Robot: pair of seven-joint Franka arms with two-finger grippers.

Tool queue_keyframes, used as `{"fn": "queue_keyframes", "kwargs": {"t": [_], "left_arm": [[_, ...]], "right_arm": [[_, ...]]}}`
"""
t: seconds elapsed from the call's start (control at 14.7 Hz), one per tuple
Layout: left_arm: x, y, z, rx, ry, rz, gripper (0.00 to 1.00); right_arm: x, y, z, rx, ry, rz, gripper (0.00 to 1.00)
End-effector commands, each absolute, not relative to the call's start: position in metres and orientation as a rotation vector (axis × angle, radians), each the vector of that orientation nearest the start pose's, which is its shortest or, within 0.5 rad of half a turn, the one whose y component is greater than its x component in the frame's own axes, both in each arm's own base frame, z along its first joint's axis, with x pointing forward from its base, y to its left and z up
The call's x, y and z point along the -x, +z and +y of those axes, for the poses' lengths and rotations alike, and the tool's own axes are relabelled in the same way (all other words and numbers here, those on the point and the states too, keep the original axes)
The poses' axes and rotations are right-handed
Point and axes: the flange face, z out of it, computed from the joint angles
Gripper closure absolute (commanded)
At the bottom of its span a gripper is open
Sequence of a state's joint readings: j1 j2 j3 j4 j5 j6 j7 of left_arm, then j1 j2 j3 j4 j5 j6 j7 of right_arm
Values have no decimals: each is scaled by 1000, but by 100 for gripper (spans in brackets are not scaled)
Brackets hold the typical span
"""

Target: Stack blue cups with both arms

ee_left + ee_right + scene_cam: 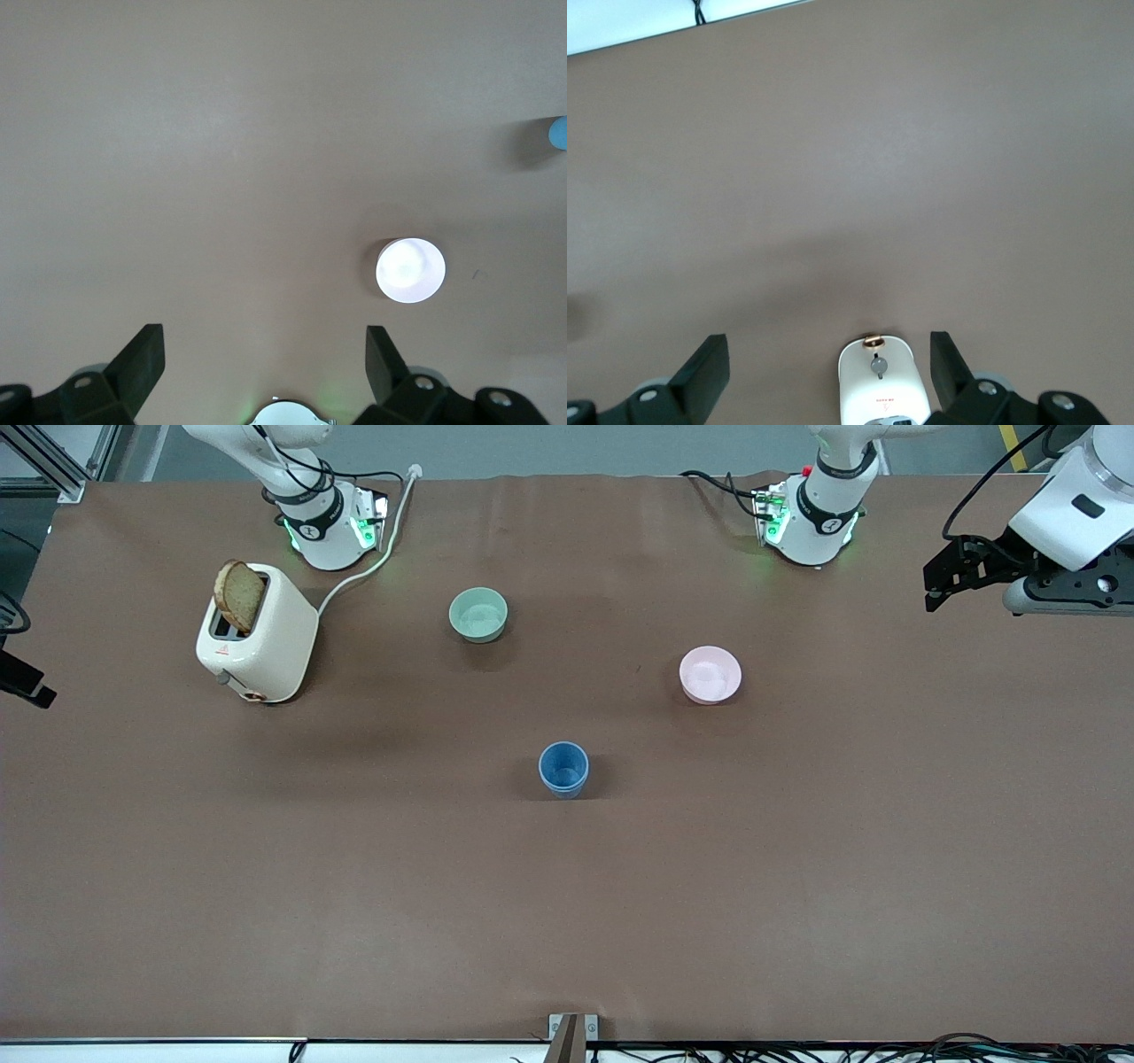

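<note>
One blue cup shape stands upright mid-table, nearer the front camera than both bowls. I cannot tell whether a second cup is nested in it; no other blue cup shows. Its edge also shows in the left wrist view. My left gripper hangs high over the left arm's end of the table, open and empty. My right gripper is mostly out of the front view; its wrist view shows it open and empty, high above the toaster.
A pale green bowl and a pink bowl sit farther from the front camera than the cup; the pink bowl also shows in the left wrist view. A cream toaster with a bread slice stands near the right arm's base.
</note>
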State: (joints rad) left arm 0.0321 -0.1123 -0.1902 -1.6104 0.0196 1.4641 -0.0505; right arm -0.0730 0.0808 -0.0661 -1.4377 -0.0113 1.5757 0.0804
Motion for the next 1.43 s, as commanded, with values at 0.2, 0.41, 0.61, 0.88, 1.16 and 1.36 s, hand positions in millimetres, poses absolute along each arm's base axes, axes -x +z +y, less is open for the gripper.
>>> {"fn": "queue_keyframes", "kwargs": {"t": [0.2, 0.41, 0.61, 0.88, 1.16, 1.36], "left_arm": [[-500, 658, -80, 3106, 54, 154, 0], [-502, 658, -77, 3109, 52, 147, 0], [-504, 662, -70, 3111, 38, 138, 0], [-506, 673, -68, 3113, 2, 129, 0], [-506, 677, -61, 3111, -8, 109, 0], [-507, 677, -55, 3117, -10, 95, 0]], "right_arm": [[-567, 645, -44, 3131, -63, 231, 0], [-566, 646, -47, 3133, -63, 236, 0], [-566, 645, -47, 3133, -53, 241, 0], [-566, 645, -48, 3133, -51, 241, 0], [-566, 645, -48, 3133, -51, 241, 0], [-566, 644, -48, 3133, -48, 241, 0]]}}
